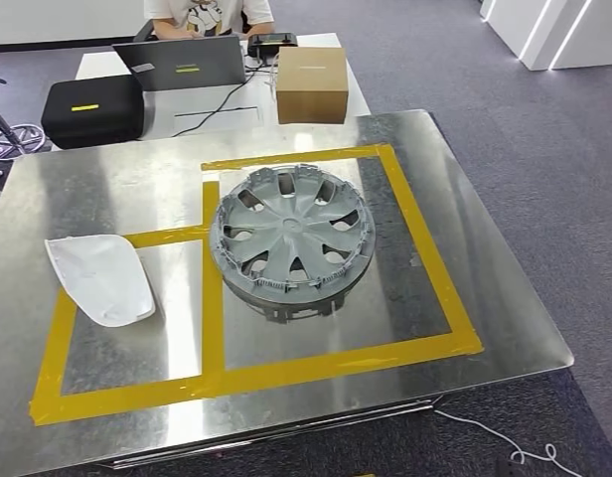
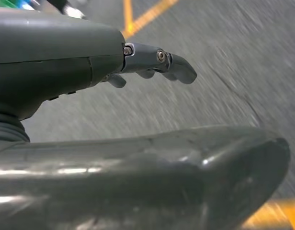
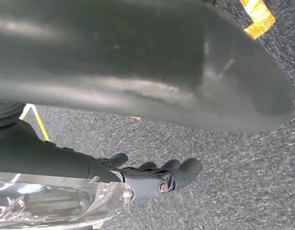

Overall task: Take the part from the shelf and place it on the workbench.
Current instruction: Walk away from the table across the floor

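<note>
Grey plastic hubcap (image 1: 292, 241) lies inside the yellow-taped square on the shiny metal surface (image 1: 483, 248), so placing looks done. Left robot hand (image 2: 153, 62) and right robot hand (image 3: 153, 177) hang over carpet, holding nothing (fingers loosely apart); next likely calls for returning to the shelf.

grey carpet floor (image 1: 513, 89), a white desk (image 1: 213, 114) behind, yellow floor tape (image 3: 260, 17).
</note>
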You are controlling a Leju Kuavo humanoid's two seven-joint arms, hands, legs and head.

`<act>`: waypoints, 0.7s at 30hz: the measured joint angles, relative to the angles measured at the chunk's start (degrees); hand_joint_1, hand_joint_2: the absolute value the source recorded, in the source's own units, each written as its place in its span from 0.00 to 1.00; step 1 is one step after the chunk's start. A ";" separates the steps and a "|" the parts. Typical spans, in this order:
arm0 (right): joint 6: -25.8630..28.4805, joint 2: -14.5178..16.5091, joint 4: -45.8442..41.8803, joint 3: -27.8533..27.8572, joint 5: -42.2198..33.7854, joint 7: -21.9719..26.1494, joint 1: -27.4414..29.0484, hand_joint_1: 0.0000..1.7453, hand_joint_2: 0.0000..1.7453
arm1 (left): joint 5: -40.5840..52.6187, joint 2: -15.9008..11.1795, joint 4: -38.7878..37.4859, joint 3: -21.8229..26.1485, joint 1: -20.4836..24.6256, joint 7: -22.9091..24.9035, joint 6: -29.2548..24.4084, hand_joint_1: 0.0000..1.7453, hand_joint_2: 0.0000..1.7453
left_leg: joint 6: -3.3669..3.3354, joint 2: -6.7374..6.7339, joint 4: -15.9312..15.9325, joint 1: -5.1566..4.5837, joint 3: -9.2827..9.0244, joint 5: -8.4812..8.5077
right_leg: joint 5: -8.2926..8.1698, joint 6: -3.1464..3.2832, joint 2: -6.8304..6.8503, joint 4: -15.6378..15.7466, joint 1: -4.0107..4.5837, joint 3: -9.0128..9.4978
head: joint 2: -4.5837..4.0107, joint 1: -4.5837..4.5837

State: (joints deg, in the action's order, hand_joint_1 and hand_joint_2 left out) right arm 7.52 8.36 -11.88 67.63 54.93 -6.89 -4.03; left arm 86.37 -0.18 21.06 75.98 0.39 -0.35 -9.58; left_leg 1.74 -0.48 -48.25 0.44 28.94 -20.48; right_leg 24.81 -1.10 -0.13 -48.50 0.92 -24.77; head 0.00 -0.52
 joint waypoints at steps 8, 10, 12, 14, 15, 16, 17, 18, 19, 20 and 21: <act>-0.85 0.24 0.07 -0.22 2.92 -1.67 0.04 0.00 0.00 | -1.67 3.31 -4.04 0.31 2.10 -3.55 1.80 0.00 0.00 | -0.02 0.00 0.00 -0.01 -0.01 0.02 | -0.04 -0.06 -0.01 0.00 -0.01 -0.02 | 0.00 0.01; -1.02 0.30 0.10 -0.79 5.05 -2.39 0.13 0.00 0.00 | -5.45 3.68 -4.48 1.33 2.46 -6.59 4.58 0.00 0.00 | -0.06 -0.01 0.00 -0.01 -0.01 0.05 | -0.04 -0.06 0.00 0.00 -0.01 -0.02 | 0.00 0.02; -1.08 0.52 0.16 -2.06 7.45 -3.00 0.21 0.00 0.00 | -10.61 4.28 -4.79 3.64 3.10 -10.48 7.98 0.00 0.00 | -0.15 0.00 -0.03 -0.04 0.00 -0.01 | -0.02 -0.11 0.01 0.01 -0.04 -0.01 | 0.00 0.01; -0.71 0.78 0.20 -3.18 8.54 -3.32 0.22 0.00 0.00 | -12.73 4.92 -5.07 5.54 3.76 -12.14 9.41 0.00 0.00 | -0.34 -0.01 -0.09 -0.13 -0.04 -0.19 | 0.04 -0.24 -0.01 0.03 -0.12 0.06 | 0.00 0.01; -0.47 0.87 0.21 -3.55 8.76 -3.48 0.23 0.00 0.00 | -12.88 5.16 -5.21 6.09 4.00 -12.29 9.60 0.00 0.00 | -0.48 -0.01 -0.13 -0.20 -0.07 -0.30 | 0.09 -0.34 -0.02 0.03 -0.19 0.11 | 0.00 0.01; -0.33 0.93 0.22 -3.89 9.00 -3.62 0.25 0.00 0.00 | -13.03 5.37 -5.34 6.52 4.18 -12.41 9.73 0.00 0.00 | -0.58 -0.01 -0.15 -0.27 -0.11 -0.36 | 0.13 -0.43 -0.02 0.03 -0.27 0.16 | 0.00 0.02; -0.32 0.99 0.22 -4.24 9.28 -3.71 0.28 0.00 0.00 | -13.34 5.55 -5.43 6.92 4.31 -12.60 9.86 0.00 0.00 | -0.68 -0.01 -0.19 -0.35 -0.14 -0.43 | 0.17 -0.52 -0.02 0.03 -0.35 0.20 | 0.00 0.02; -0.39 1.03 0.23 -4.60 9.55 -3.78 0.30 0.00 0.00 | -13.99 5.70 -5.51 7.38 4.44 -12.89 10.19 0.00 0.00 | -0.80 -0.01 -0.23 -0.44 -0.16 -0.51 | 0.22 -0.62 -0.02 0.03 -0.44 0.23 | 0.00 0.02; -0.57 1.09 0.25 -4.92 9.77 -3.81 0.30 0.00 0.00 | -14.91 5.85 -5.58 7.87 4.57 -13.24 10.67 0.00 0.00 | -0.93 -0.01 -0.27 -0.54 -0.17 -0.59 | 0.28 -0.72 -0.01 0.03 -0.53 0.27 | 0.00 0.02; -0.80 1.14 0.26 -5.15 9.81 -3.82 0.28 0.00 0.00 | -16.05 6.00 -5.65 8.44 4.70 -13.61 11.22 0.00 0.00 | -1.08 -0.01 -0.33 -0.64 -0.18 -0.63 | 0.28 -0.87 0.00 0.05 -0.64 0.34 | 0.00 0.02; -1.00 1.20 0.27 -5.28 9.69 -3.82 0.24 0.00 0.00 | -17.13 6.16 -5.72 9.06 4.84 -13.92 11.67 0.00 0.00 | -1.25 -0.01 -0.32 -0.71 -0.20 -0.61 | 0.28 -1.02 0.01 0.10 -0.72 0.45 | 0.00 0.03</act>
State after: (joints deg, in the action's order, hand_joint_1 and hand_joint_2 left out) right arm 6.53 9.56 -11.61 62.34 64.62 -10.70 -3.79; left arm 69.24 5.98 15.34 85.04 5.23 -14.27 2.10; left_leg 0.48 -0.49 -48.57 -0.27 28.73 -21.10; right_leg 25.09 -2.12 -0.12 -48.40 0.21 -24.32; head 0.00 -0.50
